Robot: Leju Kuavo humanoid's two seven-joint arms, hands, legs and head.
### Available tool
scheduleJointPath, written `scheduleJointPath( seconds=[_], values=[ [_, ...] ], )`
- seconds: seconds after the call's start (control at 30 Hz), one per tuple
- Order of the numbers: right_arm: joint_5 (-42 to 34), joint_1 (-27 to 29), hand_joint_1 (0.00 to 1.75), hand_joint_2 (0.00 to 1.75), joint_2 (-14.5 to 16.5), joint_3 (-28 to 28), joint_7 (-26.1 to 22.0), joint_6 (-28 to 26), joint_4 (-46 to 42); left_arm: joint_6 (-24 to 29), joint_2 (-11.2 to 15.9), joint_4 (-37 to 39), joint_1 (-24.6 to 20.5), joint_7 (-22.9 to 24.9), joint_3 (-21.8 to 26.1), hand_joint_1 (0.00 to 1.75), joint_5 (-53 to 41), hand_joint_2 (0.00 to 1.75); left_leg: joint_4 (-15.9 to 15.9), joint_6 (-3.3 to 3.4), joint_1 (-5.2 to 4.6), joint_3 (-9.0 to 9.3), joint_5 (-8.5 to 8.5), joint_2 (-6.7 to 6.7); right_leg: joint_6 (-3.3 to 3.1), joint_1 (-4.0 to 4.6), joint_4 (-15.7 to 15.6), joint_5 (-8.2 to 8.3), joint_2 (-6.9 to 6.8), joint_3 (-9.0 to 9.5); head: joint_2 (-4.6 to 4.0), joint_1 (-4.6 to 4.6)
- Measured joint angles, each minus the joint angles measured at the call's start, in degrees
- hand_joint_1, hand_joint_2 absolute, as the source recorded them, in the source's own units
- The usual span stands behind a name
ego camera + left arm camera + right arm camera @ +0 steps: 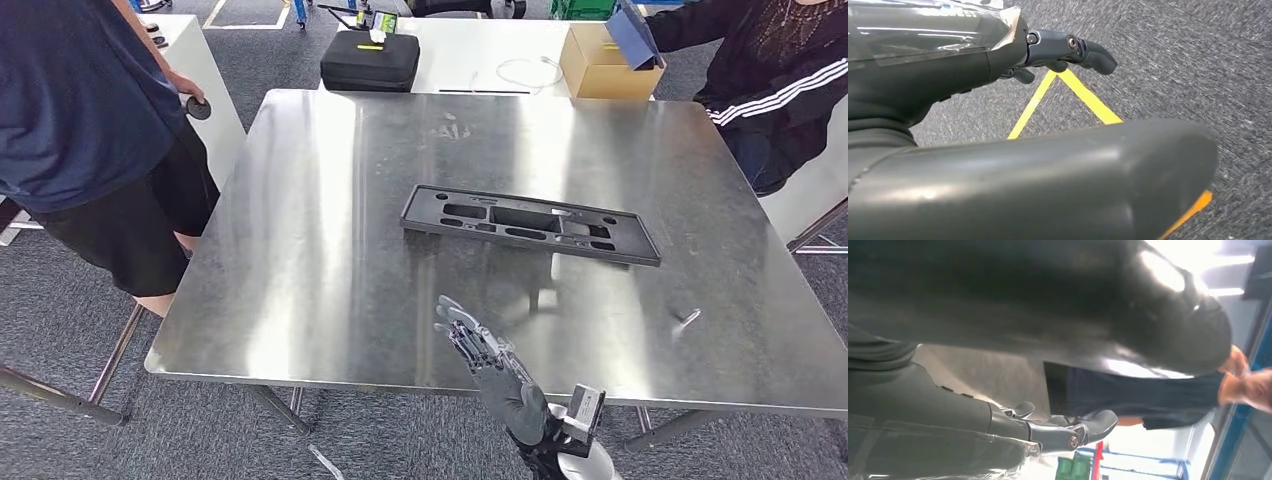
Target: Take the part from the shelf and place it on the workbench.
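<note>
The part (530, 224), a long black plastic frame with several cut-outs, lies flat on the steel workbench (330, 250), a little right of its middle. My right hand (487, 358) hovers over the bench's front edge, short of the part and apart from it, fingers stretched out and holding nothing. In the right wrist view that right hand (1048, 432) shows its dark fingers apart and bare. My left hand (998, 55) hangs over grey carpet with its fingers (1073, 50) extended and nothing in them.
One person in dark clothes (90, 130) stands at the bench's left side; another in a striped sleeve (770, 90) sits at the far right. Behind the bench, a white table carries a black case (370, 60) and a cardboard box (600, 60). Yellow floor tape (1083, 95) runs under my left hand.
</note>
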Motion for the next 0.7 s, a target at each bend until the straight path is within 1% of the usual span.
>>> scheduleJointPath(
  seconds=[0.1,0.13,0.17,0.2,0.27,0.3,0.33,0.37,0.4,0.43,0.47,0.5,0.53,0.57,0.6,0.63,0.67,0.7],
  values=[
    [0.3,0.6,0.0,0.0,0.2,-0.3,0.0,-0.2,-0.2,0.0,0.0,0.0,0.0,0.1,0.0,0.0,0.0,0.0,0.7,-0.55,0.22,-0.73,0.14,-0.18,-1.01,-0.22,0.4,0.05,0.1,-1.01,0.0,-0.28],
    [0.5,0.7,0.0,0.0,0.3,-0.5,0.0,-0.2,-0.3,0.0,0.0,0.0,0.0,0.1,0.0,0.0,0.0,0.0,1.1,-0.78,0.37,-1.05,-0.39,-0.14,-1.46,-0.28,0.4,0.27,0.08,-1.31,0.0,-0.36],
    [0.7,0.8,0.0,0.0,0.4,-0.6,0.0,-0.3,-0.4,0.0,0.0,0.0,0.0,0.2,0.0,0.0,0.0,0.0,2.3,-0.98,0.49,-1.61,-1.59,-0.07,-2.02,-0.34,0.4,0.56,0.04,-1.63,0.0,-0.42],
    [1.0,0.9,0.0,0.0,0.6,-0.8,0.0,-0.3,-0.4,0.0,0.0,0.0,0.0,0.2,0.0,0.0,0.0,0.0,4.5,-1.18,0.56,-2.54,-3.48,-0.01,-2.57,-0.32,0.3,0.86,-0.01,-2.02,0.0,-0.49],
    [1.9,1.1,0.0,0.0,0.8,-1.0,0.1,-0.5,-0.5,-0.1,0.0,0.0,0.0,0.3,0.0,0.0,-0.1,0.0,11.5,-1.46,0.59,-5.25,-8.04,0.06,-3.5,0.03,0.4,1.55,-0.18,-3.04,0.0,-0.57],
    [2.3,1.2,0.0,0.0,0.8,-1.1,0.2,-0.6,-0.6,-0.2,0.0,0.0,0.0,0.3,0.0,0.0,-0.1,0.0,14.7,-1.49,0.6,-6.26,-9.54,0.05,-3.78,0.24,0.4,1.94,-0.26,-3.59,0.0,-0.59],
    [2.6,1.4,0.0,0.0,0.9,-1.2,0.3,-0.7,-0.6,-0.3,0.0,0.0,0.0,0.4,0.0,0.0,-0.1,0.0,16.4,-1.41,0.61,-6.45,-9.92,0.06,-3.92,0.44,0.4,2.34,-0.33,-4.13,0.0,-0.58],
    [2.9,1.5,0.0,0.0,0.9,-1.2,0.3,-0.9,-0.6,-0.4,0.0,0.0,0.0,0.4,0.0,0.0,-0.1,0.0,15.6,-1.22,0.6,-5.44,-9.11,0.06,-3.92,0.59,0.4,2.77,-0.36,-4.61,0.0,-0.56],
    [3.4,1.6,0.0,0.0,0.9,-1.3,0.4,-1.2,-0.6,-0.4,0.0,0.0,0.0,0.4,0.0,0.0,-0.1,0.0,12.8,-0.97,0.6,-3.29,-7.57,0.05,-3.83,0.68,0.4,3.21,-0.35,-5.05,0.0,-0.57],
    [4.2,1.7,0.0,0.0,0.9,-1.5,0.4,-1.6,-0.6,-0.4,0.0,0.0,-0.1,0.5,0.0,0.0,-0.1,0.0,8.5,-0.7,0.59,-0.42,-6.14,0.04,-3.64,0.73,0.4,3.63,-0.33,-5.38,0.0,-0.57],
    [5.2,1.9,0.0,0.0,1.0,-1.6,0.5,-2.1,-0.6,-0.4,0.0,0.0,-0.2,0.5,0.0,0.0,-0.1,0.0,4.6,-0.56,0.48,2.19,-5.16,0.01,-3.38,0.83,0.4,4.05,-0.31,-5.62,0.0,-0.55],
    [6.3,2.0,0.0,0.0,1.0,-1.8,0.5,-2.7,-0.7,-0.4,0.0,0.0,-0.3,0.5,0.0,0.0,-0.1,0.0,1.8,-0.42,0.27,3.92,-4.6,-0.07,-3.04,0.87,0.3,4.42,-0.32,-5.68,0.0,-0.47],
    [7.4,2.2,0.0,0.0,1.0,-2.0,0.5,-3.2,-0.9,-0.4,0.0,0.0,-0.3,0.6,0.0,0.0,-0.1,0.0,0.4,-0.31,-0.02,4.59,-4.54,-0.13,-2.62,0.86,0.2,4.79,-0.37,-5.69,0.0,-0.46],
    [8.4,2.3,0.0,0.0,1.0,-2.2,0.5,-3.6,-1.0,-0.4,0.0,0.0,-0.3,0.6,0.0,0.0,-0.2,0.0,0.1,-0.13,-0.36,4.4,-4.33,-0.19,-2.18,0.81,0.0,5.21,-0.42,-5.67,0.0,-0.42],
    [9.1,2.5,0.0,0.0,0.9,-2.4,0.5,-3.9,-1.1,-0.4,-0.1,0.0,-0.3,0.7,0.0,0.0,-0.2,0.0,0.0,0.27,-0.54,3.97,-3.81,-0.21,-1.73,0.75,-0.2,5.65,-0.47,-5.74,0.0,-0.43],
    [9.8,2.7,0.0,0.0,0.9,-2.5,0.6,-4.2,-1.1,-0.4,-0.1,0.0,-0.3,0.7,0.0,0.0,-0.2,0.0,-0.3,0.68,-0.58,3.5,-3.22,-0.1,-1.46,0.68,-0.1,5.55,-0.5,-6.05,0.0,-0.48],
    [10.4,3.0,0.0,0.0,0.8,-2.7,0.7,-4.4,-1.2,-0.3,-0.1,-0.1,-0.3,0.7,0.0,0.0,-0.2,0.0,-0.5,1.2,-0.54,2.92,-2.44,0.02,-1.52,0.72,0.6,4.52,-0.51,-6.63,0.0,-0.42],
    [11.3,3.2,0.0,0.0,0.6,-2.8,1.0,-4.6,-1.2,-0.3,-0.1,-0.1,-0.3,0.7,0.0,0.0,-0.2,0.0,-0.7,1.65,-0.48,2.21,-1.6,0.17,-1.83,0.79,2.5,2.5,-0.52,-7.47,0.0,-0.36]
  ],
)
